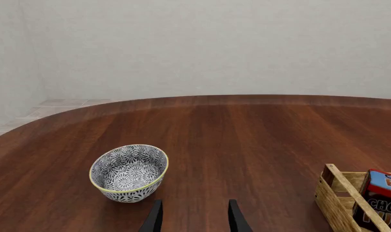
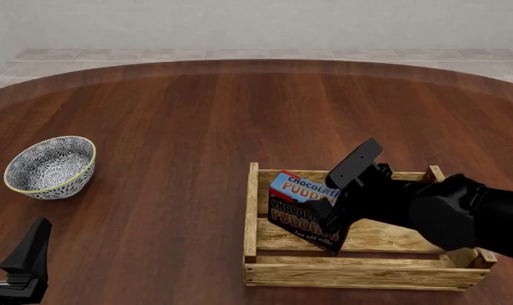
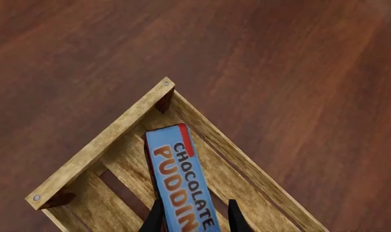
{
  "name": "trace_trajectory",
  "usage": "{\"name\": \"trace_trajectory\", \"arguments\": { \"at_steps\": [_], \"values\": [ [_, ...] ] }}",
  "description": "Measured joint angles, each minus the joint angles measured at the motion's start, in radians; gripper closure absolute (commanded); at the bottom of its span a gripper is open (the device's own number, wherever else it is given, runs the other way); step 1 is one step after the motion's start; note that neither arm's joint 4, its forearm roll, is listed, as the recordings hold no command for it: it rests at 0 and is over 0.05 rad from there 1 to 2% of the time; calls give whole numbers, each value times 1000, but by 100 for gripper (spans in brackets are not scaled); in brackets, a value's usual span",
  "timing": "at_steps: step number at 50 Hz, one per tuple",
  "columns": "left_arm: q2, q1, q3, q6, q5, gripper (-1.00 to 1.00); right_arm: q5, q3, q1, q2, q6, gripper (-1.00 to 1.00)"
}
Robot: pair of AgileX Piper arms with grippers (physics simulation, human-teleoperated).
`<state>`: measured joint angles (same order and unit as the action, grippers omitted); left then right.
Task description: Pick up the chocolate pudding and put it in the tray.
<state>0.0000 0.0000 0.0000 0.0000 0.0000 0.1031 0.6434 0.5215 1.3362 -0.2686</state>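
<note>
Front view: a round wooden counter (image 2: 197,114) carries a slatted wooden tray (image 2: 358,270). Over the tray's left half, the right pincer (image 2: 334,202) is open around a tilted chocolate pudding carton (image 2: 301,210). A patterned bowl (image 2: 51,167) sits far left. The left pincer (image 1: 194,217), fingers parted, holds nothing.

Chocolate pudding (image 2: 301,206): small carton, blue top, brown-red front, tilted inside tray. Tray (image 2: 265,270): shallow crate of light wooden slats.
</note>
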Motion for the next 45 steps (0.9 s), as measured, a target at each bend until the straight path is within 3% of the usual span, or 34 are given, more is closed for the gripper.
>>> {"name": "trace_trajectory", "arguments": {
  "at_steps": [45],
  "values": [
    [0,0,0,0,0,-100,236,96,-40,-227,-73,-100]
  ]
}}
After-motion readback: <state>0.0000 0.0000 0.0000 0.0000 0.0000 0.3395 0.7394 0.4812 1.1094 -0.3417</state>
